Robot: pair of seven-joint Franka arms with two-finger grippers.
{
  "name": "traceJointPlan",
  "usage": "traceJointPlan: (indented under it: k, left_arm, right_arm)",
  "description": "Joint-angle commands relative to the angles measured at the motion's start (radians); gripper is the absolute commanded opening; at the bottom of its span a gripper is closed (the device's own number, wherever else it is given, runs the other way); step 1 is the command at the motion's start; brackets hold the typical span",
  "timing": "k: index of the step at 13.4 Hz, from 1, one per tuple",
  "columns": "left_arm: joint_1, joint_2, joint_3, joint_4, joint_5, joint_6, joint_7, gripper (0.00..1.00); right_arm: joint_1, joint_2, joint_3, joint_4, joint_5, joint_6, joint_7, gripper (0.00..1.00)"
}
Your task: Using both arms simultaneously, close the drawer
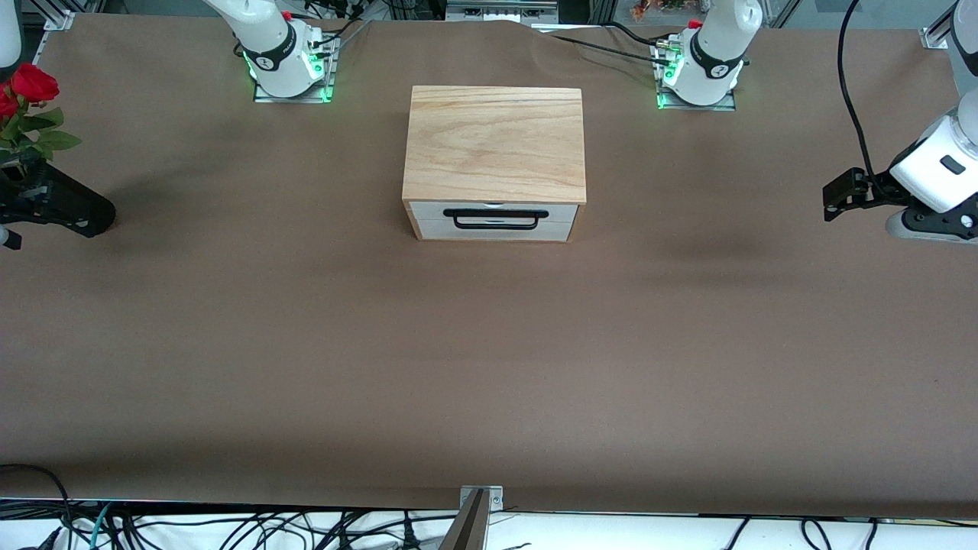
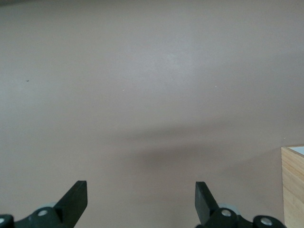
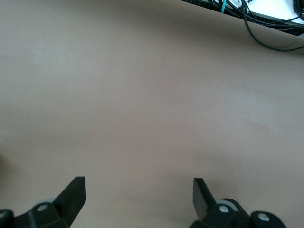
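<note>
The drawer [image 1: 494, 221] has a white front panel and a black wire handle [image 1: 495, 218]. Its front sits flush in the wooden box casing [image 1: 495, 143] at the table's middle. My left gripper [image 1: 834, 200] hangs at the left arm's end of the table, well away from the box. It is open and empty over bare table in the left wrist view [image 2: 141, 194], where a corner of the casing [image 2: 292, 185] shows. My right gripper [image 1: 98, 218] is at the right arm's end of the table. It is open and empty in the right wrist view [image 3: 138, 192].
A red rose [image 1: 30, 84] with green leaves stands at the right arm's end, beside the right gripper. The table is covered in brown paper [image 1: 489, 359]. Cables [image 1: 229, 527] lie off the table edge nearest the front camera.
</note>
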Motion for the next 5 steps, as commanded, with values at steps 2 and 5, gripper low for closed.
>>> traceJointPlan:
  k: [2,5]
  left_arm:
    - [0.012,-0.014,-0.006,-0.002,0.025,-0.006,0.015,1.00]
    - [0.012,-0.014,-0.006,0.000,0.025,-0.008,0.015,1.00]
  right_arm:
    - [-0.008,-0.007,0.018,-0.007,-0.017,-0.008,-0.004,1.00]
    - [-0.018,-0.001,0.017,-0.005,-0.017,-0.006,-0.008,1.00]
